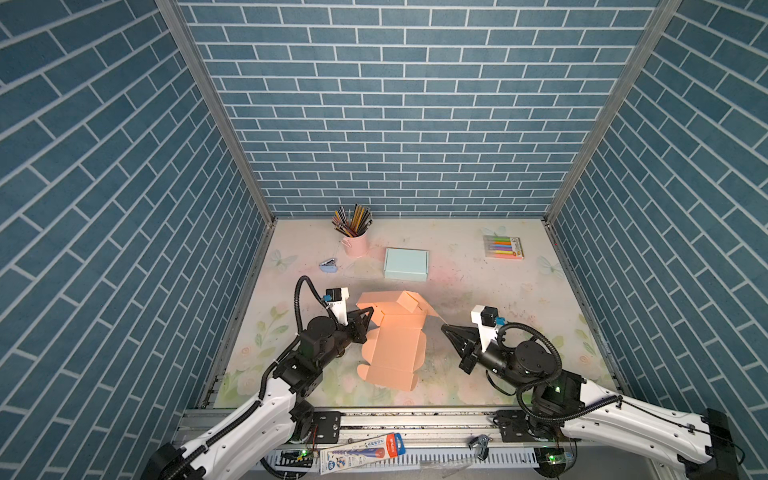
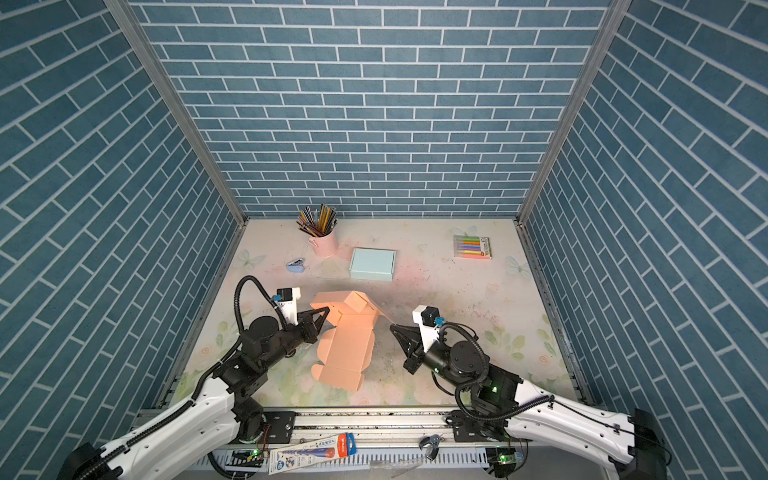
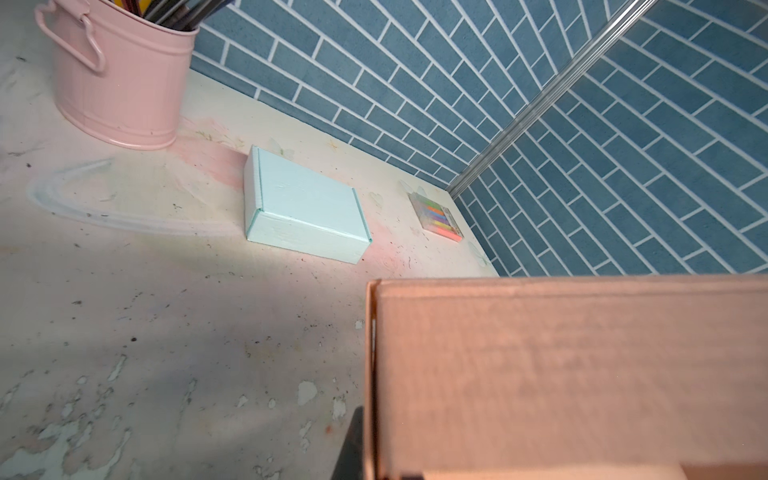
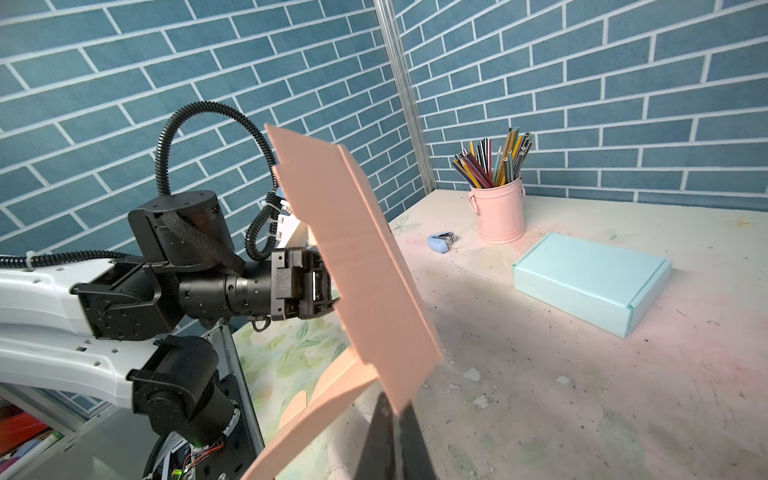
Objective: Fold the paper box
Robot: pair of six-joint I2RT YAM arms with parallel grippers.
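Observation:
The salmon paper box (image 1: 392,349) (image 2: 347,349) lies partly folded in the middle of the table, its far panels raised. My left gripper (image 1: 368,312) (image 2: 325,311) is shut on the raised left panel (image 3: 561,374), whose edge sits between the fingers (image 3: 353,449). My right gripper (image 1: 444,327) (image 2: 392,327) (image 4: 395,409) is shut on the corner of the thin right flap (image 4: 361,257), which stands tilted above the table. In the right wrist view the left gripper (image 4: 328,291) is partly hidden behind that flap.
A closed light-blue box (image 1: 406,264) sits behind the paper box. A pink bucket of pencils (image 1: 354,245) and a blue stapler (image 1: 329,266) are at the back left, a marker pack (image 1: 503,247) at the back right. Brick-pattern walls enclose three sides.

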